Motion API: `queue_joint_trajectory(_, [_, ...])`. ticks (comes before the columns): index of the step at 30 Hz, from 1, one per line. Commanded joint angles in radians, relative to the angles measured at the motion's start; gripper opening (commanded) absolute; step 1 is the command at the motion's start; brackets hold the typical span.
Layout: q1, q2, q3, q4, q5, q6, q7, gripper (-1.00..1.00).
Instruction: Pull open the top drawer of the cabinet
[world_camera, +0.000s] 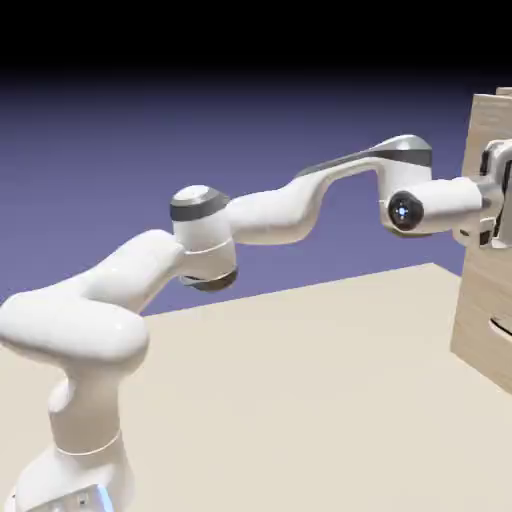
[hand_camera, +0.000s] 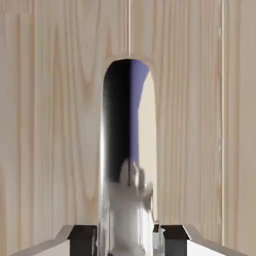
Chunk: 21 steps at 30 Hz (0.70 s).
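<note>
The light wood-grain cabinet (world_camera: 482, 240) stands upright, its top drawer (hand_camera: 50, 125) showing a shiny metallic bar handle (hand_camera: 127, 150).

White arm reaching level to tall light beige wood-grain cabinet (world_camera: 487, 240) at right edge.
Hand against the upper drawer front (world_camera: 490, 130); jaws hidden at frame edge. Dark handle slot lower down; beige bench (world_camera: 300, 400) below.

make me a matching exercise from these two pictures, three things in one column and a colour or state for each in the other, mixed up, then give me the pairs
1. handle
2. gripper
3. cabinet

A. light wood grain
B. shiny, mirror-like metal
C. shut on the handle

Pairs: 1-B, 2-C, 3-A
</note>
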Motion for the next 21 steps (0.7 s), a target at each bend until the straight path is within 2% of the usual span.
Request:
queue_joint_trajectory(1, [0.021, 0.000, -0.004, -0.036, -0.003, -0.015, -0.004, -1.00])
queue_joint_trajectory(21, [0.464, 0.015, -0.149, -0.761, -0.077, -0.304, -0.095, -1.00])
